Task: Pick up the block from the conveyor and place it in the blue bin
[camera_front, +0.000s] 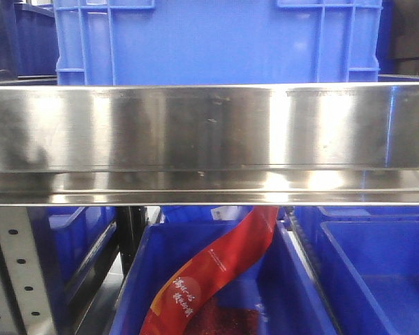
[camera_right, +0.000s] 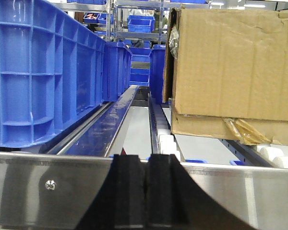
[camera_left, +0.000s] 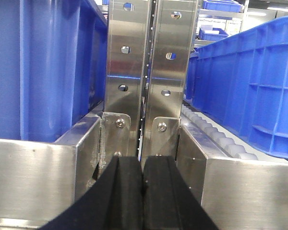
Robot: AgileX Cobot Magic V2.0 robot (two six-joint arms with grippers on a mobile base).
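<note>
No block shows in any view, and the dark grey conveyor belt is out of view. My left gripper (camera_left: 143,165) is shut and empty, its black fingers pressed together low in front of a steel upright post (camera_left: 151,72). My right gripper (camera_right: 145,163) is shut and empty, close behind a steel cross rail (camera_right: 48,184). A blue bin (camera_front: 216,42) stands on the steel rack above a wide steel beam (camera_front: 209,136) in the front view. Another blue bin (camera_front: 216,279) below the beam holds a red packet (camera_front: 216,269).
Blue crates stand left (camera_left: 38,67) and right (camera_left: 249,86) of the left gripper, with white rollers (camera_left: 216,134) between. In the right wrist view a blue crate (camera_right: 38,72) stands left and a cardboard box (camera_right: 230,67) rests on rollers (camera_right: 165,141) right.
</note>
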